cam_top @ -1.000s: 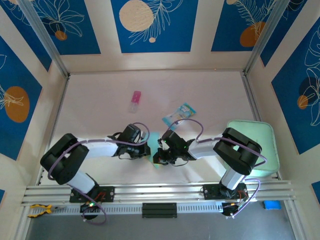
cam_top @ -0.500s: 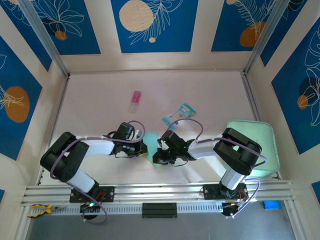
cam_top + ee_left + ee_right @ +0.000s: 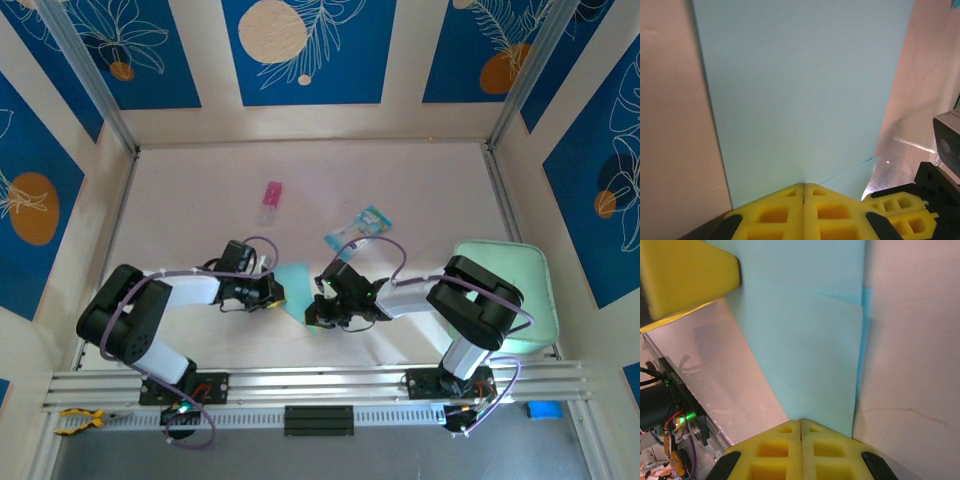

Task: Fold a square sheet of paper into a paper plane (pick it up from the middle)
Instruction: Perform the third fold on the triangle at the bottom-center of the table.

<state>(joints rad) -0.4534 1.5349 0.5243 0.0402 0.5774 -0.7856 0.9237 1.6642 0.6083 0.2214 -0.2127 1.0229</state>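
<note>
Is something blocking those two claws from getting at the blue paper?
Nothing visible does. The left gripper and the right gripper are each shut on an edge of the square sheet of paper, with nothing else between them and it.

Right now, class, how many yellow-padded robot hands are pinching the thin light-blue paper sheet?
2. The left hand is shut on the thin light-blue paper sheet from its left side. The right hand is shut on it from the right side. None looks hidden.

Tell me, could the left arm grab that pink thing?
Probably not yet: the left end effector is shut on the blue paper, which the right end effector grips too. Nothing blocks the pink thing.
</note>
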